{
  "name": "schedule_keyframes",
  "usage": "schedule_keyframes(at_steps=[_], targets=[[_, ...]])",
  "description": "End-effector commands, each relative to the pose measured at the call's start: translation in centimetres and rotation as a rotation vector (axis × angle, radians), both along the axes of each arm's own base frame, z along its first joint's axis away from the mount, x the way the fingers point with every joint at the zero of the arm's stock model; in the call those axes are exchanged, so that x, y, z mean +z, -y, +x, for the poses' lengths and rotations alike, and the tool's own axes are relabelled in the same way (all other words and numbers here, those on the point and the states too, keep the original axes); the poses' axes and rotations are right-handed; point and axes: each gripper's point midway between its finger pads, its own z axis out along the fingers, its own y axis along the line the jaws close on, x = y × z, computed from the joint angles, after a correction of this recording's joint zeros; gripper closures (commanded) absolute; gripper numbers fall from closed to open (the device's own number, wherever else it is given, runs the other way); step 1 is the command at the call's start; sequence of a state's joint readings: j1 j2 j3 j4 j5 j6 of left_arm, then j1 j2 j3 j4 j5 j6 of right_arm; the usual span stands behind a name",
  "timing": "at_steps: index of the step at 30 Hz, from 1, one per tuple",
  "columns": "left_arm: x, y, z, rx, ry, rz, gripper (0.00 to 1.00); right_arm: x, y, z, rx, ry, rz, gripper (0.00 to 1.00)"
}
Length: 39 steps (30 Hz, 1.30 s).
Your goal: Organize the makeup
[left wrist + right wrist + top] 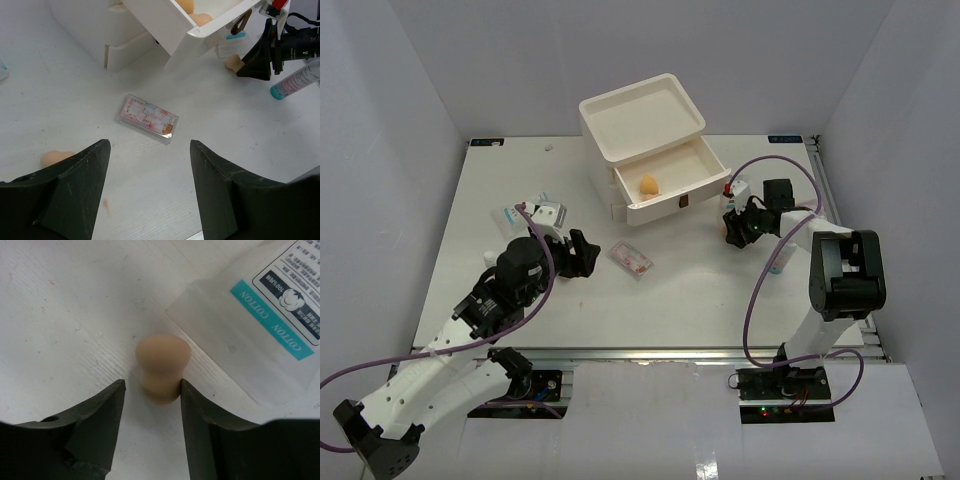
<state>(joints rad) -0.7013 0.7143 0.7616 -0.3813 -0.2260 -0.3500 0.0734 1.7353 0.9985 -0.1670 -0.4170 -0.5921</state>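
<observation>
A tan sponge [162, 365] stands on the table between my right gripper's [151, 382] open fingers; the right finger touches it, the left one stands just off it. That gripper [732, 228] is low beside the open drawer [670, 185], which holds a tan sponge [649, 185]. The flat clear case [631, 259] with pink inside lies mid-table, just ahead of my open, empty left gripper [147, 145]. Another tan sponge [56, 158] lies by its left finger. The white-and-blue bottle [300, 79] lies by the right arm. A clear packet [265, 335] lies beside the right sponge.
The cream three-drawer box [642, 125] stands at the back centre with its tray-like top. More clear packets [508, 214] lie at the left, behind my left arm. White walls close in the table on three sides.
</observation>
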Motion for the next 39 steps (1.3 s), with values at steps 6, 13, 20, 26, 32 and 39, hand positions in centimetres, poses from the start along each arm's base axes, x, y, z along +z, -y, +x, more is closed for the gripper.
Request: schedule_keyframes(at_steps=[6,13,20,26,32,39], targets=[[0.4,-0.4,0.2,0.026,0.012,-0.014,0.24,0.5,-0.3,1.2,-0.018,0.037,0.023,0.66],[-1.6,0.1,0.7,0.028,-0.053,0.027,0.24,5.2,-1.3,-1.0,0.073,0.111,0.07,0.76],[-3.4,0.6,1.1,0.028,-0.116,0.064,0.24,12.5,-3.8,-6.7,0.287,0.211,0.176,0.79],[-3.9,-0.1,1.1,0.07,-0.139,0.073,0.25,19.6,-5.8,-10.9,0.434,0.333,0.276,0.8],[-5.1,-0.6,1.2,0.116,-0.194,0.097,0.26,27.4,-7.7,-8.3,0.402,0.442,0.374,0.8],[-7.0,-1.2,1.5,0.17,-0.262,0.144,0.25,29.6,-11.2,0.0,0.286,0.429,0.404,0.78]])
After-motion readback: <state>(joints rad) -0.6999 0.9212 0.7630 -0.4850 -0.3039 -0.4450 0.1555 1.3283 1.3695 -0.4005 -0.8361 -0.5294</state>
